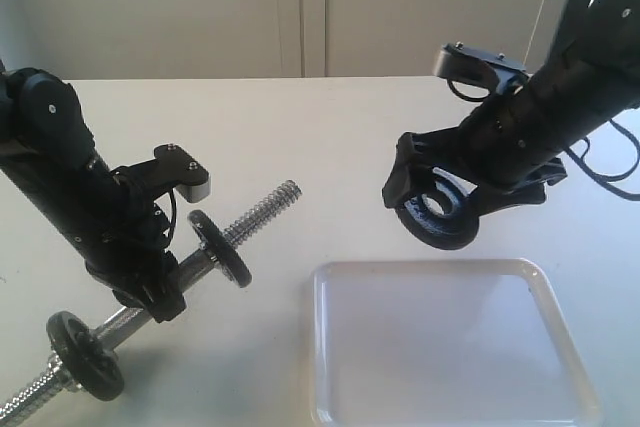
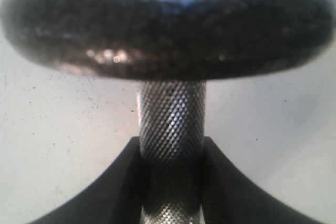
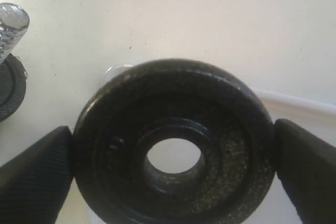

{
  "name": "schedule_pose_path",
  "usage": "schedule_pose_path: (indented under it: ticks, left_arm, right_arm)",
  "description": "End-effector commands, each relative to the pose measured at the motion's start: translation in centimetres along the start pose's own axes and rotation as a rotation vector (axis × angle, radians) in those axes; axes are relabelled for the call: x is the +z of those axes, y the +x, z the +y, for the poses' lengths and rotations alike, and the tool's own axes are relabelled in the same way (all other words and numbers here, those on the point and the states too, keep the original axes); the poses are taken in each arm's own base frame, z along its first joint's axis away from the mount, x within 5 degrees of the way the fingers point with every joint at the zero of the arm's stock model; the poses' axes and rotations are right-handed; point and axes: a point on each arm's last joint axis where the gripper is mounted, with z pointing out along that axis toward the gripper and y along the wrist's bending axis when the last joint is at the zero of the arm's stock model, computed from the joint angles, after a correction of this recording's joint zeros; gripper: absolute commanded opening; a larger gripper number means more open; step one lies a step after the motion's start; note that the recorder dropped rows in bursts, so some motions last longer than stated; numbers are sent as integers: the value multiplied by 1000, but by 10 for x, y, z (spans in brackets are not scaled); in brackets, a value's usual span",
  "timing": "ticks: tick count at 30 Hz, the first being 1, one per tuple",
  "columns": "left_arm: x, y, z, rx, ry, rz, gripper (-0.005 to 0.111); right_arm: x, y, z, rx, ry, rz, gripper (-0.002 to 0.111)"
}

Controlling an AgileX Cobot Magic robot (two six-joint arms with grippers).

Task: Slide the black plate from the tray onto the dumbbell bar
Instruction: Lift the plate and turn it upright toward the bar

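My right gripper is shut on the black plate, holding it by its rim in the air above the far left corner of the tray. In the right wrist view the black plate fills the gap between both pads and its centre hole shows white. My left gripper is shut on the knurled middle of the dumbbell bar, which tilts up toward the right. The dumbbell bar runs between the black fingers, with a mounted black disc just beyond.
Two black discs sit on the bar, one beside my left gripper and one near the low end. The threaded free end points toward the held plate. The tray has nothing in it. A black cable trails at the right.
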Motion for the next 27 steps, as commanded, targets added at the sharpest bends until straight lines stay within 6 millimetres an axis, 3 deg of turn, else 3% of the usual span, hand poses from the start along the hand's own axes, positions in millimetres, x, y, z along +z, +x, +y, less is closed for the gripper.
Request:
schedule_pose_path:
  ticks: [1,15,23,27]
  left_arm:
    - [-19,-9,-6,-25,7,-90,0]
    - [-19,-9,-7,-32,14,-93,0]
    - [-19,-9,-7,-32,21,-91,0]
    - [-19,-8,-8,-32,28,-83,0]
  right_arm:
    - [-2,-9,-12,26,-107,-30,0]
    - [31,-35,-43,109,-618,40,0]
    - [69,-51,-58,293,-743,-16,0]
    - [73,-54,-57,343,-782,-42,0]
